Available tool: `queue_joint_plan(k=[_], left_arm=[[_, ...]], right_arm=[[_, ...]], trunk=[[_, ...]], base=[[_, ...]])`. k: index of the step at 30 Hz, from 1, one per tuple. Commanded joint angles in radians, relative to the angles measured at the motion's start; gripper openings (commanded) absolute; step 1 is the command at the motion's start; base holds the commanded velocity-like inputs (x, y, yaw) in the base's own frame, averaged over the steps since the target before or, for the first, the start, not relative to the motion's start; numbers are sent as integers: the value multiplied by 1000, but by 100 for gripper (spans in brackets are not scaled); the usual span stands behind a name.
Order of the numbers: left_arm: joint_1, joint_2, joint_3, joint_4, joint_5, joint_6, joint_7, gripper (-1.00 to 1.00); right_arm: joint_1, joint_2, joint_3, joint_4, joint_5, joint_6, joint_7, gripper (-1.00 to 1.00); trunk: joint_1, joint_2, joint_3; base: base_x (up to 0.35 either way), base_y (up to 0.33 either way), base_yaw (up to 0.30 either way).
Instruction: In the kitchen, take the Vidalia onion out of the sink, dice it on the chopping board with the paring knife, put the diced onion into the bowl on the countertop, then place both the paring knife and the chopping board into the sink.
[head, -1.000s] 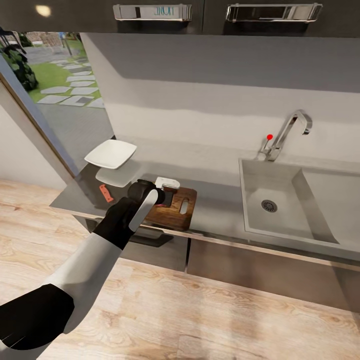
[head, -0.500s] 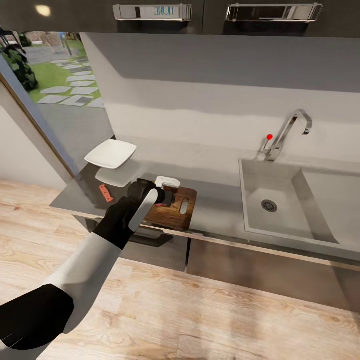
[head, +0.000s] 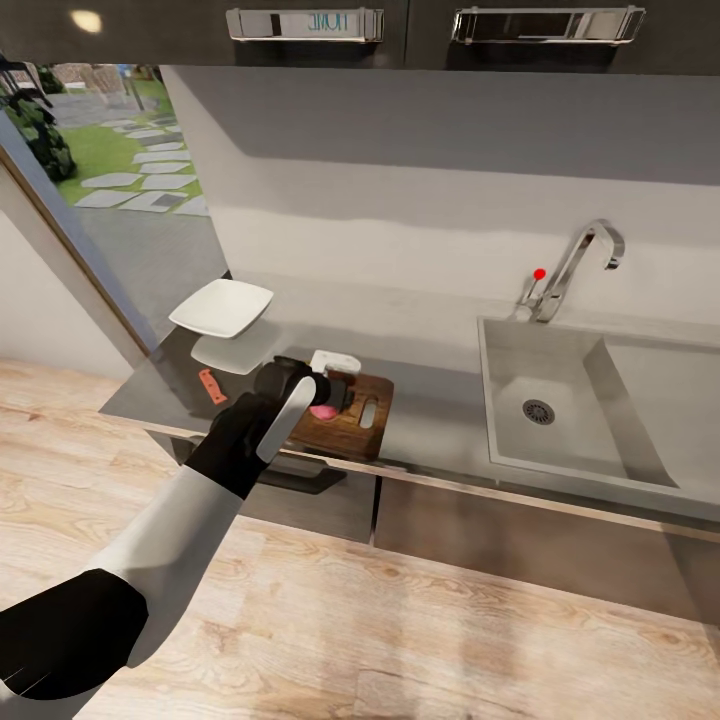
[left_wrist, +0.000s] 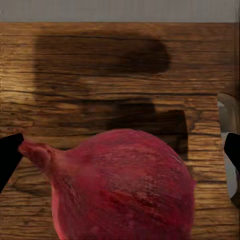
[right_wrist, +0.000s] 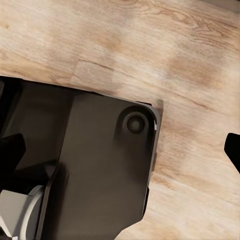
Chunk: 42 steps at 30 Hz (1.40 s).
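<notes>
Here, on the grey countertop (head: 440, 400), the chopping board (head: 362, 425) carries the Vidalia onion (left_wrist: 125, 187), lying between the wide-spread fingers of the left gripper (left_wrist: 120, 150); a clean vertical retreat should leave it unrolled. Right gripper fingers wide over wood floor (right_wrist: 190, 60)

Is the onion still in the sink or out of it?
Out. The Vidalia onion lies on the chopping board, between the open fingers of the left end effector; the sink basin holds nothing visible.
</notes>
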Motion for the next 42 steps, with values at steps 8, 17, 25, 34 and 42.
queue_joint_plan(k=[8, 17, 25, 34, 42], left_arm=[[-1, 2, 0, -67, 10, 2, 11, 100], [-1, 5, 3, -140, 10, 2, 11, 100], [-1, 8, 3, -141, 10, 2, 11, 100], [-1, 9, 3, -140, 9, 2, 11, 100], [-1, 9, 2, -141, 9, 2, 11, 100]], right_arm=[[0, 2, -8, -3, 5, -2, 8, 100], [0, 2, -8, -2, 5, -2, 8, 100], [0, 3, -8, -2, 5, -2, 8, 100], [0, 3, -8, -2, 5, -2, 8, 100], [0, 3, -8, -2, 5, -2, 8, 100]], trunk=[[1, -2, -1], [1, -2, -1], [1, -2, -1], [1, -2, -1], [1, -2, -1]], base=[[0, 0, 0], [0, 0, 0], [-197, 0, 0], [-329, 0, 0], [-332, 0, 0]])
